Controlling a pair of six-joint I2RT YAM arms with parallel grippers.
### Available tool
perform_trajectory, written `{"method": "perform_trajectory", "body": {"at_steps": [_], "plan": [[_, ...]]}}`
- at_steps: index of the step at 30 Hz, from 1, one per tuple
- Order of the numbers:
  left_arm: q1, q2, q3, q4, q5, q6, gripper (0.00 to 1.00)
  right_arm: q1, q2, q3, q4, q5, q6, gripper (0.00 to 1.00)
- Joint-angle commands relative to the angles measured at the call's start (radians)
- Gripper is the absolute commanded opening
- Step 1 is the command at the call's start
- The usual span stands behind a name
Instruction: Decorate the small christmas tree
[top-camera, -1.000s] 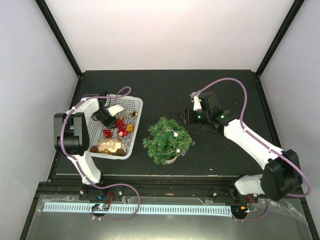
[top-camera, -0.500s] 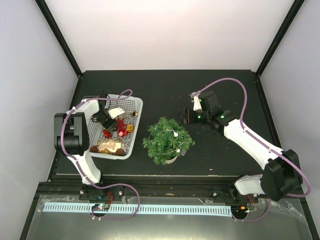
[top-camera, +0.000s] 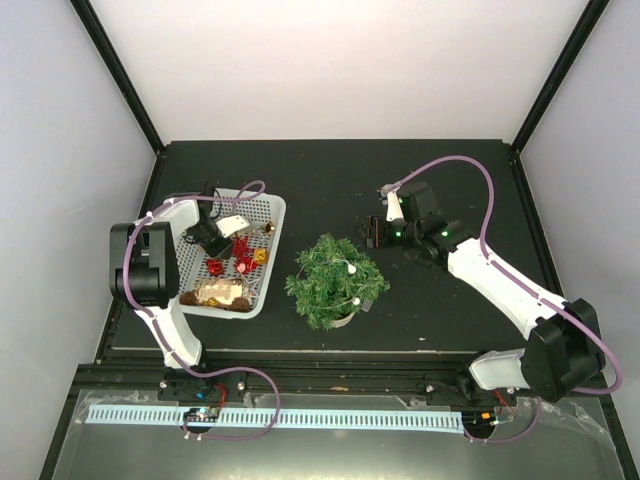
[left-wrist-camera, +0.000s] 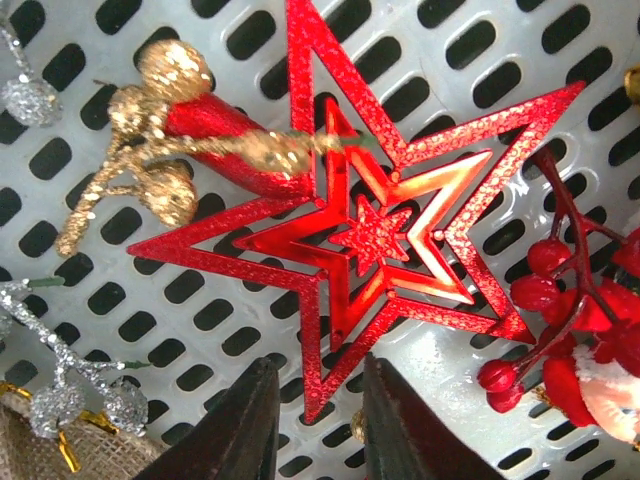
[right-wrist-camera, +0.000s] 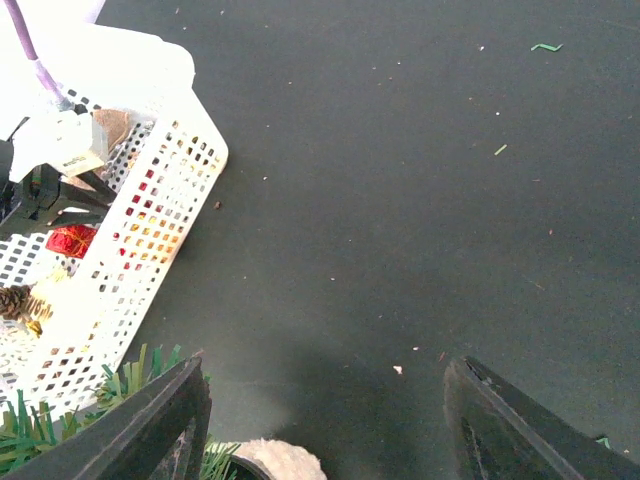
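- Small christmas tree (top-camera: 335, 280), a bushy dark-green fir in a cream pot, stands in the middle of the black bench (top-camera: 330, 170), just right of the white perforated plastic basket (top-camera: 277, 222).
- Progress: a few small white baubles (top-camera: 351, 268) show on the tree and the basket holds many ornaments. Early stage, by my reckoning.
- Left gripper (left-wrist-camera: 318, 365) is low in the basket, jaws narrowed either side of the lower point of a red glitter openwork star (left-wrist-camera: 380, 235). Cannot tell whether they pinch it.
- Right gripper (right-wrist-camera: 327, 362) hovers behind the tree to its right, jaws spread, nothing between.
- Room: basket walls hem the left arm, so the rim likely needs clearing on any lift. Bare bench lies behind and right of the tree.
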Motion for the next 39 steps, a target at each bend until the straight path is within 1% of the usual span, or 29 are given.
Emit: {"method": "perform_trajectory", "body": {"at_steps": [1, 9, 10, 16, 22, 27, 29, 32, 34, 36, 39], "plan": [[-0.014, 0.012, -0.025, 0.031, -0.006, 0.019, 0.22, -0.008, 0.005, 0.0, 0.025, -0.012, -0.011, 0.65], [-0.021, -0.009, -0.06, 0.056, 0.023, 0.006, 0.03, -0.008, 0.01, 0.001, 0.023, -0.02, -0.009, 0.65], [-0.02, -0.011, -0.062, 0.058, 0.025, 0.006, 0.02, -0.008, 0.01, 0.0, 0.024, -0.02, -0.009, 0.65], [-0.019, -0.044, -0.055, 0.061, 0.045, -0.005, 0.02, -0.008, 0.008, -0.001, 0.026, -0.022, -0.01, 0.65], [-0.017, -0.108, -0.021, 0.024, 0.088, -0.021, 0.02, -0.008, 0.005, -0.002, 0.025, -0.014, -0.006, 0.65], [-0.004, -0.111, -0.04, 0.042, 0.086, -0.015, 0.02, -0.007, -0.053, 0.02, 0.009, 0.003, -0.017, 0.65], [0.008, -0.104, -0.046, 0.053, 0.086, -0.017, 0.02, -0.005, -0.081, 0.044, -0.006, 0.003, -0.035, 0.65], [0.026, -0.105, -0.047, 0.05, 0.115, -0.028, 0.02, -0.002, -0.14, 0.083, -0.014, 0.049, -0.048, 0.66], [0.036, -0.105, -0.045, 0.043, 0.136, -0.036, 0.02, 0.014, -0.158, 0.138, -0.03, 0.078, -0.067, 0.67], [0.043, -0.102, -0.043, 0.034, 0.163, -0.047, 0.01, 0.074, -0.134, 0.239, -0.074, 0.126, -0.102, 0.68], [0.056, -0.101, -0.039, 0.022, 0.204, -0.069, 0.02, 0.176, -0.028, 0.437, -0.18, 0.185, -0.157, 0.68]]}}
